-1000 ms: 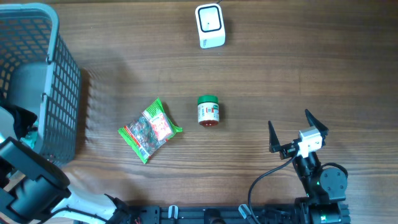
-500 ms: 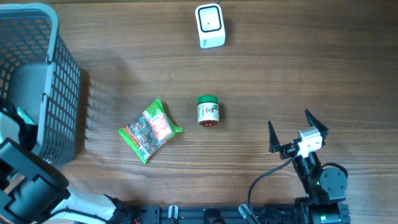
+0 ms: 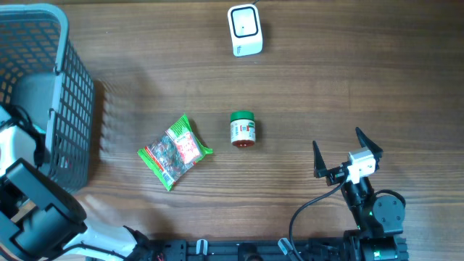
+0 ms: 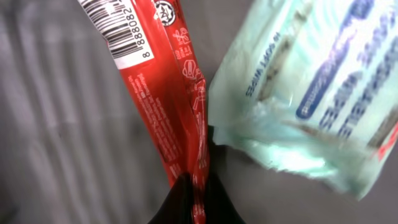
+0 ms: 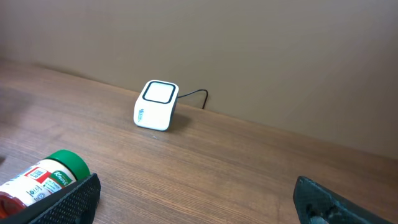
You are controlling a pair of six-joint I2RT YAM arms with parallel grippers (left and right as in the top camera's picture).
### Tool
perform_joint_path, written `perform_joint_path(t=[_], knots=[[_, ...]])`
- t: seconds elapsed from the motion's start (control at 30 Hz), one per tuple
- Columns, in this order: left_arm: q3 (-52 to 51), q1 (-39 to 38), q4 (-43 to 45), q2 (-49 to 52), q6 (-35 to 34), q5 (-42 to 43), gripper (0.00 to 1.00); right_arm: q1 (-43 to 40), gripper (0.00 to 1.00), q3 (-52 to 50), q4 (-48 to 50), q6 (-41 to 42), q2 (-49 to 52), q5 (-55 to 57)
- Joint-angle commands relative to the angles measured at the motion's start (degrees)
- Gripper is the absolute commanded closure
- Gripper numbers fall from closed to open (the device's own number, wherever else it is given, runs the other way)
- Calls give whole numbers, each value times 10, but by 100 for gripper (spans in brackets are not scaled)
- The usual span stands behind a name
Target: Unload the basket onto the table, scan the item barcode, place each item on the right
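Note:
In the left wrist view my left gripper (image 4: 194, 200) is shut on the lower edge of a red packet (image 4: 163, 99), whose white barcode (image 4: 115, 26) shows at the top. It sits inside the grey basket (image 3: 64, 87); from overhead the basket wall hides the fingers. The white scanner (image 3: 244, 30) stands at the far edge of the table, also seen in the right wrist view (image 5: 156, 105). My right gripper (image 3: 338, 142) rests open near the front right, nothing between its fingers (image 5: 67, 200).
A pale green wipes pack (image 4: 311, 93) lies beside the red packet in the basket. A green-lidded jar (image 3: 242, 130) lies on its side mid-table, with a green snack bag (image 3: 175, 151) to its left. The scanner's cable runs off behind it.
My left gripper has closed on the red packet, and the left arm has shifted slightly at the basket. The right arm has not moved.

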Motion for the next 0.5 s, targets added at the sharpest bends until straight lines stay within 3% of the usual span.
perform_joint_path(t=[0.0, 0.27, 0.47], knots=[[-8, -21, -25, -13, 7, -14, 96, -2, 0, -1, 1, -8, 1, -12], [10, -21, -40, -126, 7, -47, 96, -2, 0, -1, 1, -8, 1, -12], [9, -21, 42, -137, 12, -46, 96, -2, 0, -1, 1, -8, 1, -12]])
